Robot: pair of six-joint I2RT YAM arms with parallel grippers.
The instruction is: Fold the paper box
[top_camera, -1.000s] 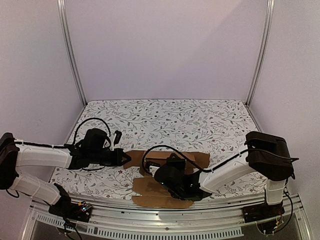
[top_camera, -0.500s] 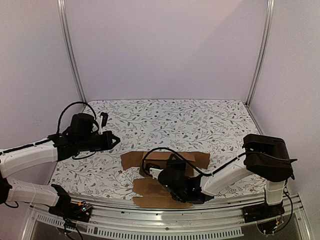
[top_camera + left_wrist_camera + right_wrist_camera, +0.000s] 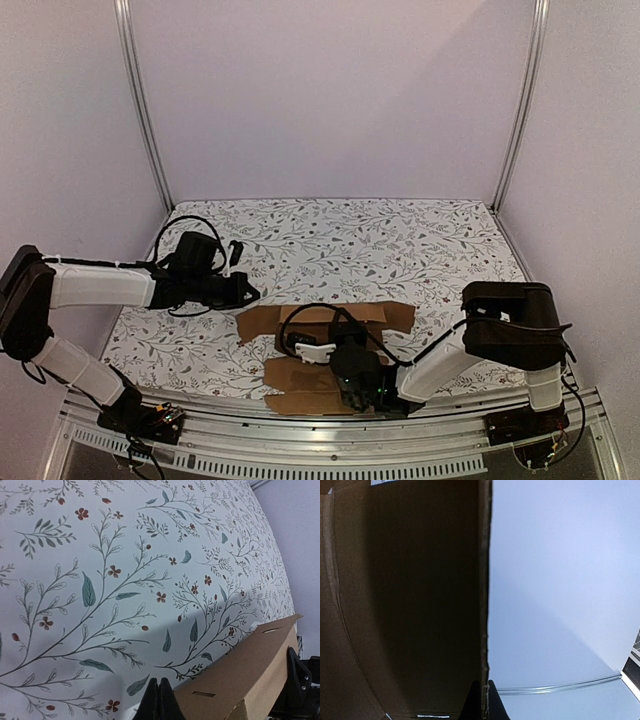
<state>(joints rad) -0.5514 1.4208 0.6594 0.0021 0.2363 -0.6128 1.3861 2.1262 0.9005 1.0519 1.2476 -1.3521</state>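
paper box (image 3: 395, 318) was brown cardboard, partly folded up, near-middle of the floral table cover (image 3: 400, 250), its near flap close to the table's front edge

right gripper (image 3: 482, 700) was above the table at a standing wall of the box, jaws together, tips right at a cardboard edge; couldn't tell if a sliver of flap was nipped between them or only pushed

left gripper (image 3: 158, 700) was over the cloth just beside the box's left end, jaws together, holding nothing, no contact evident

black cable (image 3: 300, 318) of the right arm looped across the far panel

risks as I judged them:
- only the right gripper steadied the box, so a sideways push from the right arm could skate it on the cloth toward the front edge
- closed tips give little purchase; flap could slip off and spring back flat
- cable could drag a panel when that arm moved
- fold landing off the crease, since one arm worked alone
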